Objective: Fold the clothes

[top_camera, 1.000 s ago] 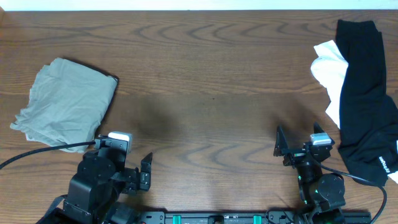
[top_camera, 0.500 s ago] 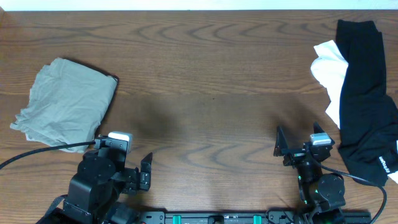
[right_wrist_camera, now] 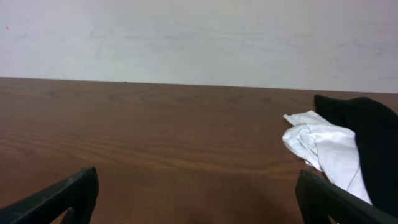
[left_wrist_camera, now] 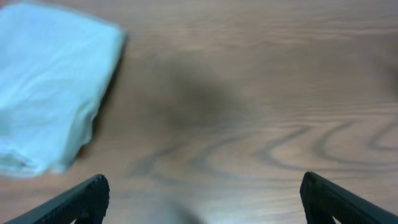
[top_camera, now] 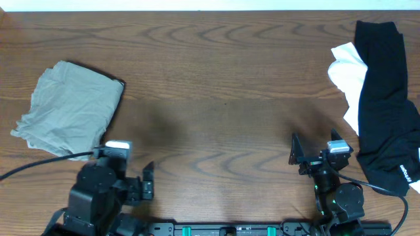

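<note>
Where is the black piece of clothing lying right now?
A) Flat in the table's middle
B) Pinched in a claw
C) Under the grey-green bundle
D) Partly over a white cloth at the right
D: the black garment drapes over the white cloth at the right side of the table, far from the grey-green bundle.

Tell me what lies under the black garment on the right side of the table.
From beneath the left edge of the black garment, a crumpled white garment pokes out. How far it runs underneath, and whether anything else lies there, is covered.
</note>
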Available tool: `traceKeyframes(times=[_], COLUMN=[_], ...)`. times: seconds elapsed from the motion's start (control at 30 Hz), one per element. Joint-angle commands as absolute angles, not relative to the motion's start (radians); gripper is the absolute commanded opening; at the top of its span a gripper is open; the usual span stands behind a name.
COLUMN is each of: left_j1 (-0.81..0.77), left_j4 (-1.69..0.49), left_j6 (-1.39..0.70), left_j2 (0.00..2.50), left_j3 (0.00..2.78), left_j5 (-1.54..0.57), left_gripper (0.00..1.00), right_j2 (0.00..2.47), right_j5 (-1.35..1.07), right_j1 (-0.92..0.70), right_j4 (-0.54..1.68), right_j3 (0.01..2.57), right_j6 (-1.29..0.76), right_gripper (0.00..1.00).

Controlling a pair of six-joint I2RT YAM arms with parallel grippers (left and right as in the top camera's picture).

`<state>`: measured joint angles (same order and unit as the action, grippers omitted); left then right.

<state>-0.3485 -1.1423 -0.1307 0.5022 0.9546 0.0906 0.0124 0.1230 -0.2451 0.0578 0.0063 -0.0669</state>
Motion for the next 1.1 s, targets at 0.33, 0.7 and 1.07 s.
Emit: traceKeyframes(times=[0.33, 0.7, 1.07], left_j1=[-0.021, -0.021, -0.021], left_j4=[-0.915, -0.504, 0.083], left_j6=[-0.083, -0.087, -0.088], left_j2=[0.216, 0.003, 0.002], left_j3=[0.662, 0.274, 0.005], left_j5=[0.106, 0.105, 0.048], left_gripper=[0.98, 0.98, 0.98], right_j2=[0.005, 0.005, 0.005], right_j5=[0.116, 0.116, 0.116], right_j1=[-0.232, -0.232, -0.232], right_j4=[0.064, 0.064, 0.064], right_j3=[0.006, 0.006, 0.006], right_j6=[-0.054, -0.054, -0.054], right_gripper=[0.99, 0.99, 0.99])
